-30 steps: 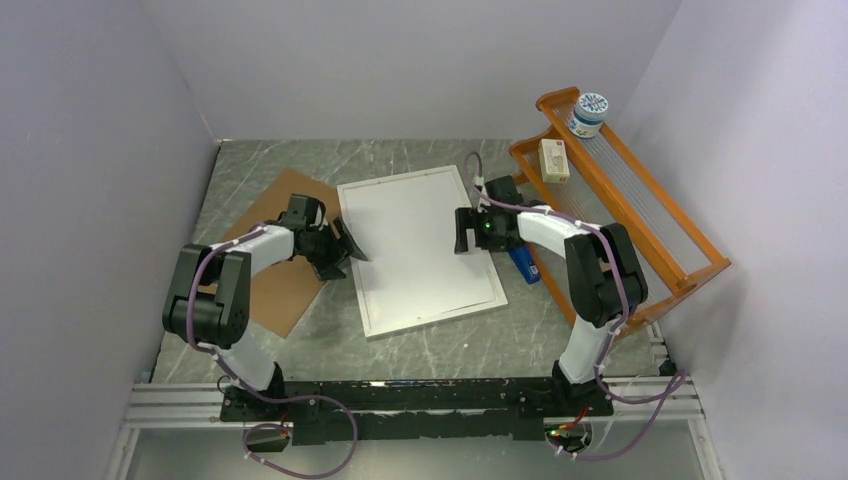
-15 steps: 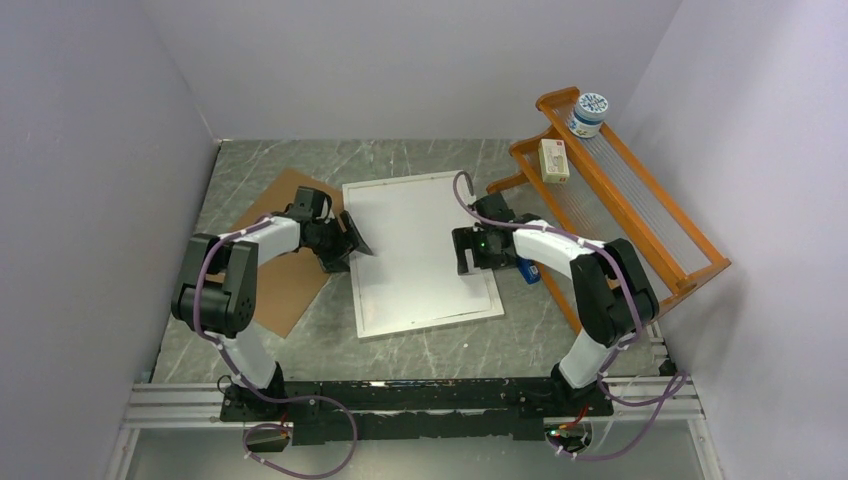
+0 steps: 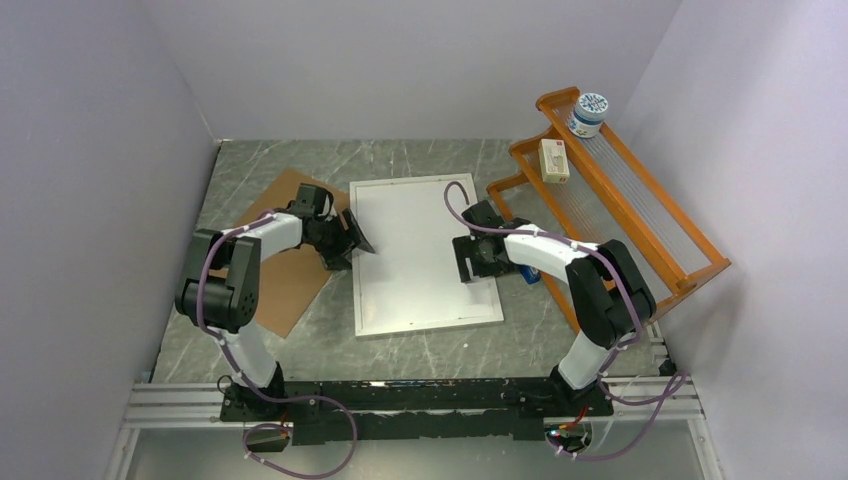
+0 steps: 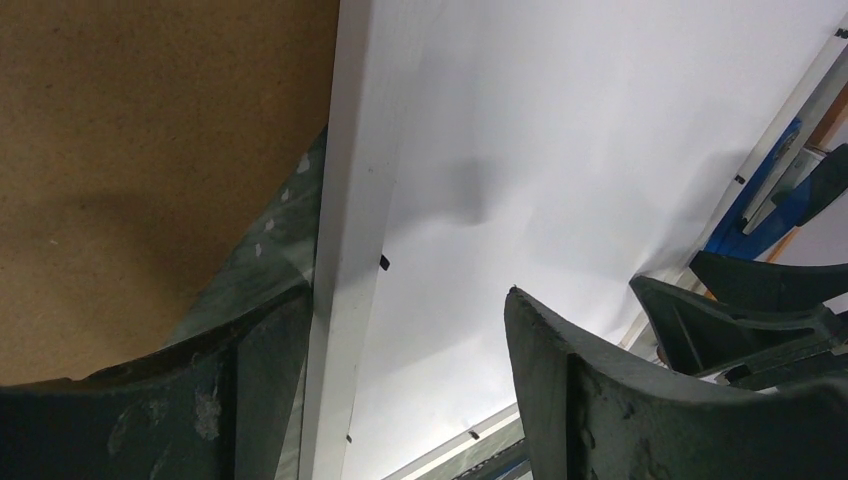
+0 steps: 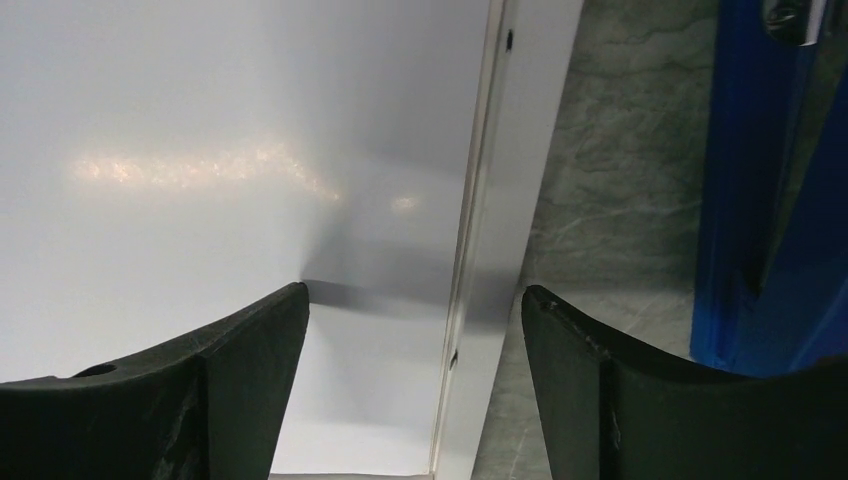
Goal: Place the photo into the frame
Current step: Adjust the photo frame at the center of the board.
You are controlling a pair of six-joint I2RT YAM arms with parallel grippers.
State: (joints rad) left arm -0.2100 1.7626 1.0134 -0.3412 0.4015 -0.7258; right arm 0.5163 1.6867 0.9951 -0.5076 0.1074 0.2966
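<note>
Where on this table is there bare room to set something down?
Bare marble table along the back wall, beyond the frame and the backing board; another strip between the frame's near edge and the arm rail. Crowded between frame and orange rack: right gripper and a blue object.

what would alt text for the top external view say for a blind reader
A large rectangular picture frame with a thin silvery-white rim lies on a grey marble table, a white-backed photo face down inside it. The open left gripper and right gripper straddle its side edges; a brown board lies left, an orange wooden rack right.
</note>
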